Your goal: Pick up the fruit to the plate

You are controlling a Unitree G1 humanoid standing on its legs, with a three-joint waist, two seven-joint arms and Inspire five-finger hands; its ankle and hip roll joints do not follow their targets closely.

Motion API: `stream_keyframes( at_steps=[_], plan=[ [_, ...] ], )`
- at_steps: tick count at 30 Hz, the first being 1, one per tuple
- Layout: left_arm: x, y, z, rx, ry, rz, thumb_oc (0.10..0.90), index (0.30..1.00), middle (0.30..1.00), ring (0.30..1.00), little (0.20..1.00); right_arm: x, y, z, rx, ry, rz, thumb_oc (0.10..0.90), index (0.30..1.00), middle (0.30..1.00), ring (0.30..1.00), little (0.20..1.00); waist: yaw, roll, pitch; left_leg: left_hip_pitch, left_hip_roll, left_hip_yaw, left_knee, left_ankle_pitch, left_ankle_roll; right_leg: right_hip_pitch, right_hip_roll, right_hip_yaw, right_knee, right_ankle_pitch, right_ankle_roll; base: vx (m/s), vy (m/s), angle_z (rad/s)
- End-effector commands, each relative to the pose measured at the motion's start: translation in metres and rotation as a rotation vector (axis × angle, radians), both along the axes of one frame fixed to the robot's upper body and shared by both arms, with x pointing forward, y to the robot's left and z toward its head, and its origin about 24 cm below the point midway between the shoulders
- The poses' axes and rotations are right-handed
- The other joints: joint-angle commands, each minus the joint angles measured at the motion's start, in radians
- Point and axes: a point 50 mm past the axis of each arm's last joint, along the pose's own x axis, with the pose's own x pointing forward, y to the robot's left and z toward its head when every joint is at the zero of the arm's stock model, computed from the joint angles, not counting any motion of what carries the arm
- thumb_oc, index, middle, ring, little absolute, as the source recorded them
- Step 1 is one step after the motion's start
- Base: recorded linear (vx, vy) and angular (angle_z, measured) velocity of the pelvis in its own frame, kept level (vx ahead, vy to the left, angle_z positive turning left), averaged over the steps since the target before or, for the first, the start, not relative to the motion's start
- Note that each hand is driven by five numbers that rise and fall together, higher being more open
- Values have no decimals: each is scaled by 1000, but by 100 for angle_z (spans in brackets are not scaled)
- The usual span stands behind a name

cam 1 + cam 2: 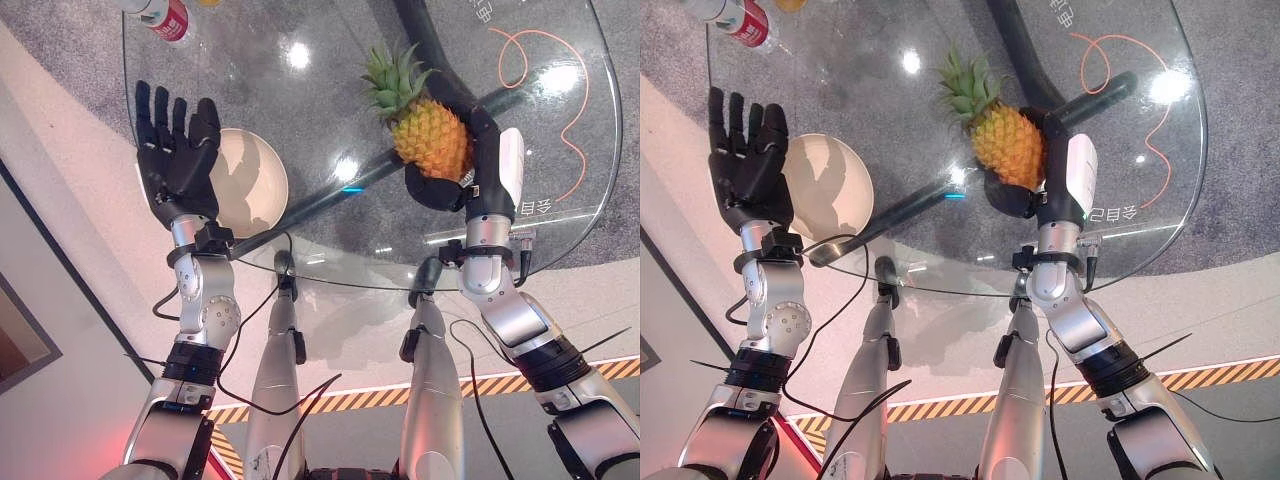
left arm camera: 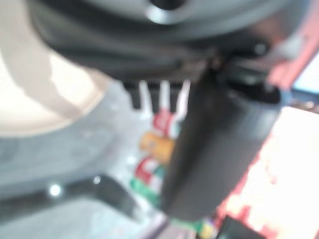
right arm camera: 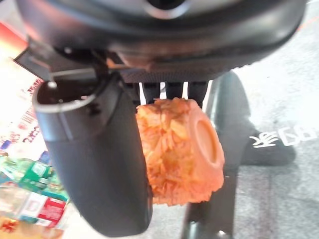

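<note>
a round glass table (image 1: 330,250) stands over grey carpet, pale floor nearer – one pineapple (image 1: 432,135), one cream plate (image 1: 250,180). the right hand (image 1: 478,170) curls around the pineapple, raised over the glass, well apart from the plate. the left hand (image 1: 178,150) is spread flat by the plate; a bottle (image 1: 165,18) lies farthest

Silver-grey jointed arms, each ending in a dark robot hand (image 1: 178,160) (back of the right one white-covered).

Glass table (image 1: 560,215) – clear, glossy; pineapple (image 1: 432,138) – rough, bumpy plastic-looking skin; plate (image 1: 262,185) – smooth, matt cream.
</note>
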Motion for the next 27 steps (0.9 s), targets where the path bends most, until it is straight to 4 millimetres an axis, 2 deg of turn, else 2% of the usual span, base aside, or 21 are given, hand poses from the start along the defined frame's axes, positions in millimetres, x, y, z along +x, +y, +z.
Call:
stream_keyframes(
  at_steps=[1,10,27],
  plan=[
    [-9,-8,48,32,-241,-91,800,900,900,900,900,-30,20,74,-24,-398,167,100,300,300,300,200,1,-3,-5,14,12,0,20,-24,-7,9,1,-50,16,52,2,0,0,0],
    [-6,-34,48,40,-230,-280,800,900,900,900,900,-38,35,85,-70,-415,278,100,300,300,300,200,-4,-4,-5,16,10,3,21,-24,-5,15,-3,-51,4,61,7,0,0,0],
    [-5,-56,52,74,-233,-390,800,900,900,900,900,-42,61,87,-169,-350,445,100,300,300,300,200,5,-3,-5,18,7,3,15,-19,-5,26,-13,-67,-7,66,10,0,0,0]
  ],
)
